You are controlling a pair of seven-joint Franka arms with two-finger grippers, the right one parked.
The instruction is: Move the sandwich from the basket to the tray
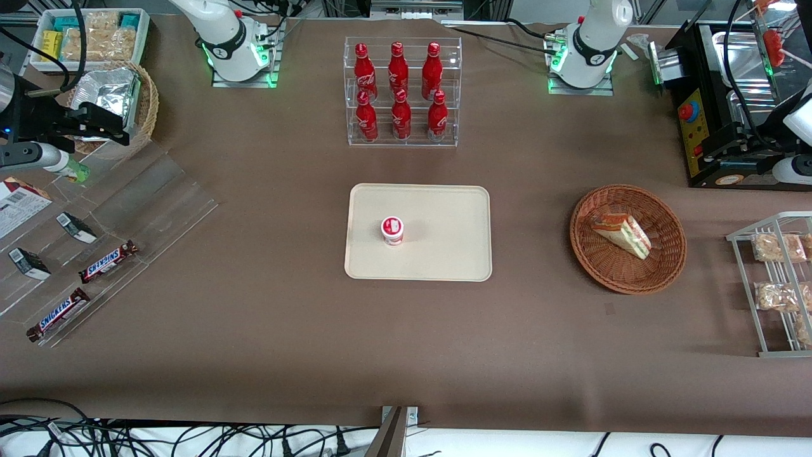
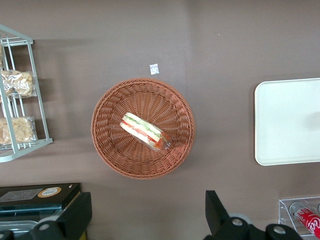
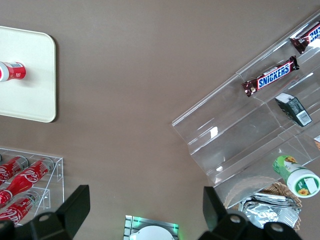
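Front view puts the tray [image 1: 444, 260] at the middle of the table, with the basket [image 1: 666, 266] at its 3 o'clock, well apart and toward the working arm's end. The sandwich [image 1: 623, 233] lies in the basket, stretched across the woven floor from about 10 o'clock to 4 o'clock, its green, red and orange layers showing along one edge. On the tray stands a small white cup [image 1: 392, 230] with a red top, at 9 o'clock of the tray's centre. A clear rack of red bottles [image 1: 401, 92] sits at the tray's 12 o'clock, and a wire rack of bagged snacks [image 1: 777, 279] at the basket's 3 o'clock.

Seen from the left wrist camera, the gripper [image 2: 147, 197] hovers high over the bare table beside the basket's rim, its two dark fingers [image 2: 75, 215] spread wide apart and holding nothing. The sandwich is apart from both fingers.
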